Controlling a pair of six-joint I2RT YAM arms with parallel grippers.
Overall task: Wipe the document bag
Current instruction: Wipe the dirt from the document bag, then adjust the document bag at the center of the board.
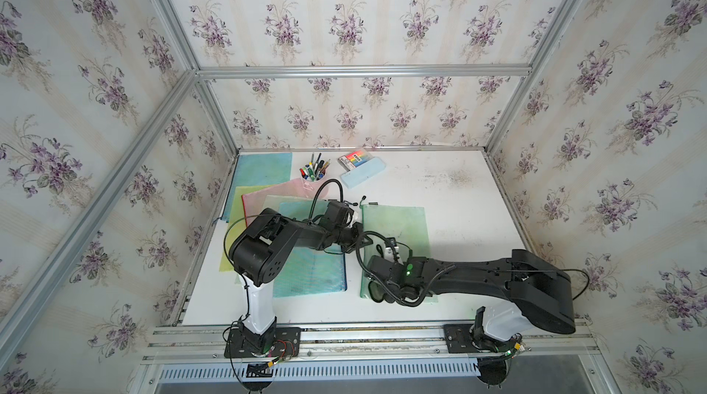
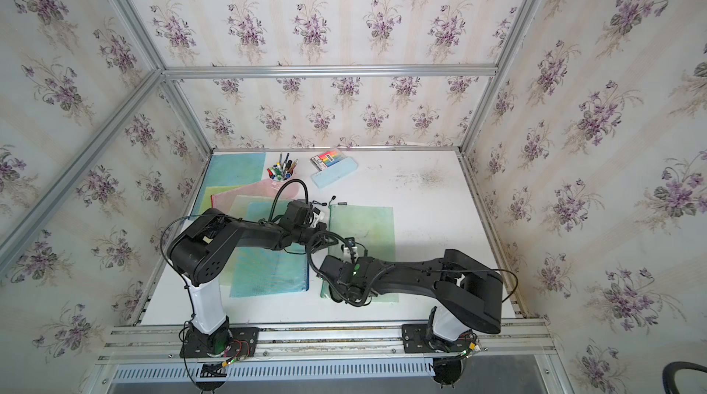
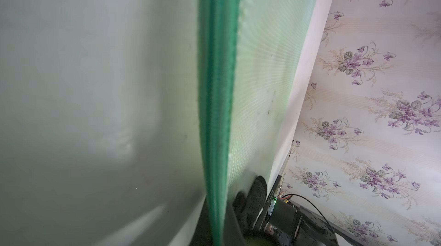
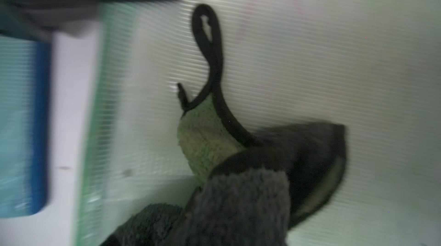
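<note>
While tool [image 1: 380, 279] grips cloth [image 4: 238, 197], document bag [image 1: 398, 223] lies beneath.

We're looking into a robot test cell dressed up as a homely study corner. Floral wallpaper [image 1: 344, 28] covers every wall, but it sits on flat panels slotted into bare aluminium framing [image 1: 363, 70], and that says rig booth. The white counter [image 1: 459, 189] carries desk gear: a cup of pens [image 1: 314, 176], a box of coloured markers [image 1: 352, 160], a pale blue case [image 1: 365, 177] and mesh document bags [image 1: 264, 170] fanned out on the left side. Along the near edge, the left arm [image 1: 264, 246] and the right arm [image 1: 497, 281], both black and white, are bolted to a metal rail [image 1: 363, 336], with cables trailing from their bases.
</note>
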